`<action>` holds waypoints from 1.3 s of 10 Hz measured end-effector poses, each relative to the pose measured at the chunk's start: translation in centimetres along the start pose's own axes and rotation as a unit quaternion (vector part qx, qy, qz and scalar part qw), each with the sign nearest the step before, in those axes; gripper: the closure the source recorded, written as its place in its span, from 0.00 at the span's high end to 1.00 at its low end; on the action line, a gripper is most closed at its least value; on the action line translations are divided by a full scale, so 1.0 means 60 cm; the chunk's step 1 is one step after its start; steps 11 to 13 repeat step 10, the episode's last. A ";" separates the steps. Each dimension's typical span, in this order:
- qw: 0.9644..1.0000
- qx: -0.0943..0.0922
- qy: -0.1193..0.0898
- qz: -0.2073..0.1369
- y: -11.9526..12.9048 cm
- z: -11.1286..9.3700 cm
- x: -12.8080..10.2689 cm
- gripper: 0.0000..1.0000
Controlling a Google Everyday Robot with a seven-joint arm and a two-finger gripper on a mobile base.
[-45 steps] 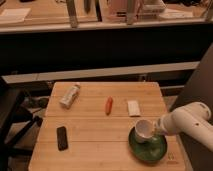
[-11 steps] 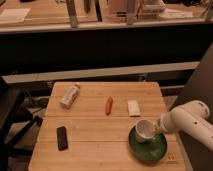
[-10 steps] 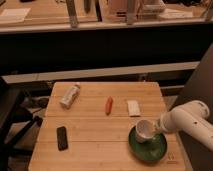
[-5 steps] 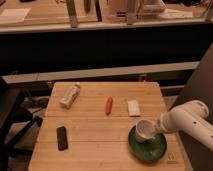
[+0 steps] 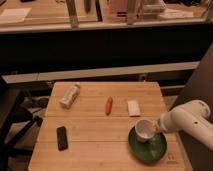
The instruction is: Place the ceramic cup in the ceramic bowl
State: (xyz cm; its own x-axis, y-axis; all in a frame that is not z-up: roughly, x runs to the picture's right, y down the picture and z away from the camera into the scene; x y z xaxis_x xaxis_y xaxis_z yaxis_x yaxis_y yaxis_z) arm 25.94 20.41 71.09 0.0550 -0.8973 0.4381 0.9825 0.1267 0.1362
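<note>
A white ceramic cup [image 5: 143, 130] is upright with its mouth facing up, being let go at the back part of the dark green ceramic bowl [image 5: 148, 146] at the table's front right. My gripper [image 5: 156, 128] comes in from the right on a white arm and is opening at the cup. I cannot tell whether the cup touches the bowl.
On the wooden table [image 5: 95, 135] lie a white bottle [image 5: 69, 95] at the back left, an orange-red carrot-like thing [image 5: 108, 105] in the middle, a small white block [image 5: 133, 108] to its right, and a black device [image 5: 62, 137] at the front left. A dark counter stands behind.
</note>
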 end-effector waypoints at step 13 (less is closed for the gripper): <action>0.999 0.014 0.031 0.011 0.004 -0.048 0.008 0.79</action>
